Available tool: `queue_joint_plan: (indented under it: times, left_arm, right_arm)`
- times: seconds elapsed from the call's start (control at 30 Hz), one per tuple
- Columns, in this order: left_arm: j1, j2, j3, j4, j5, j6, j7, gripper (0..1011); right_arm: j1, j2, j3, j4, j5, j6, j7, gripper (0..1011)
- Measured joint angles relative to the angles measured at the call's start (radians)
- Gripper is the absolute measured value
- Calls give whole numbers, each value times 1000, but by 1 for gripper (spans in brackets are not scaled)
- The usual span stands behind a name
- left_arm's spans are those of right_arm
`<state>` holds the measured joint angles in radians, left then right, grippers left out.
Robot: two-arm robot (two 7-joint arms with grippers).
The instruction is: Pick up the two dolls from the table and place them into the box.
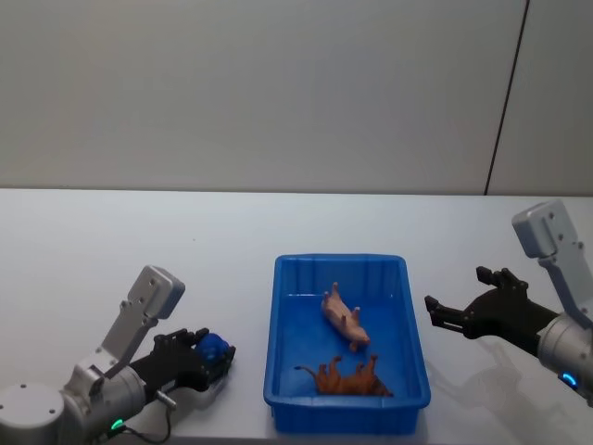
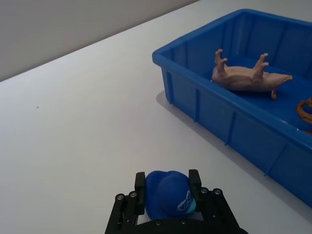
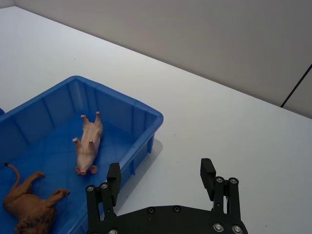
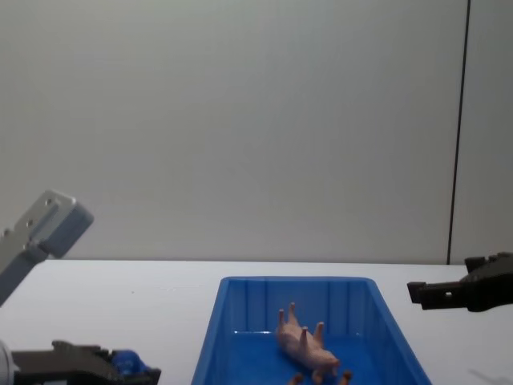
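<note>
No readable text, numbers or brand names were found. The only mark was a pale squiggle, not legible, on the small dark-blue rounded plastic toy [image 2: 168, 197] sitting between the fingers of the left gripper [image 2: 168, 187].

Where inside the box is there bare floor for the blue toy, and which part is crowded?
The box has bare floor to the left and right of the pink pig. The near end is crowded by the brown lion. The left gripper is shut on the blue toy; the right gripper is open.
</note>
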<state>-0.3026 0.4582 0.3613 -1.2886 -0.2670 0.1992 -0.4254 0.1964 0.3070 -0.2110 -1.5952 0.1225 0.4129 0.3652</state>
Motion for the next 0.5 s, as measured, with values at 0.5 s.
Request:
queue_joint_plan:
  times: [0.5]
  left_arm:
    - [-78, -21, -7, -49, 84, 1, -43, 440]
  right_arm:
    - [0, 0, 0, 0, 0, 0, 0, 1001]
